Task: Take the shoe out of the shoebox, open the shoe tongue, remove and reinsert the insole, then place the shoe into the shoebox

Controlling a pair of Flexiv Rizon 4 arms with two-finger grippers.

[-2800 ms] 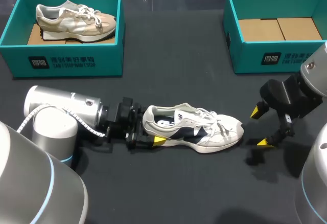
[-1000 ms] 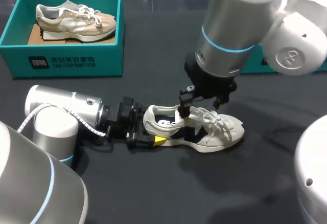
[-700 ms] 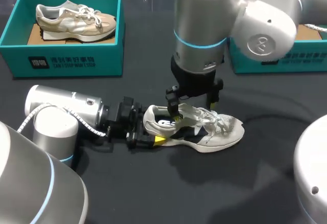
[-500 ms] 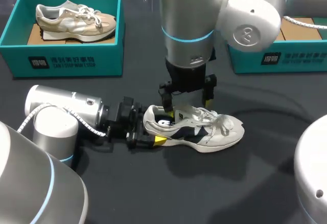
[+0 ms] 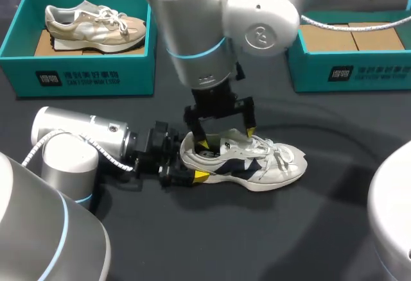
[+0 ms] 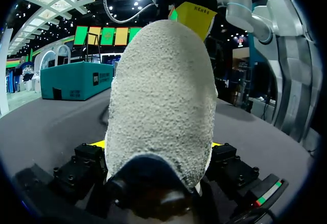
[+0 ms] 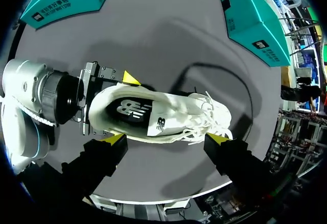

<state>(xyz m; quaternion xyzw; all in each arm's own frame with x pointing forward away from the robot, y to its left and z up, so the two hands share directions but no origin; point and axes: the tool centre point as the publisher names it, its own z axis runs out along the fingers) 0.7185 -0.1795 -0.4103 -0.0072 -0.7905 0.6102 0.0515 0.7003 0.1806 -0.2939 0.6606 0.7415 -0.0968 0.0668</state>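
Shoe (image 5: 257,162), white and navy, lies on its sole mid-tabletop (image 5: 212,242), heel leftward. At the far left, a teal shoebox (image 5: 83,79) holds a tan shoe (image 5: 93,24). The left tool (image 5: 190,163) is clamped on the white shoe's heel from both sides. The right tool (image 5: 226,136) hangs over the shoe's opening, fingers spread wide. A second teal shoebox (image 5: 347,69) stands at the far right.
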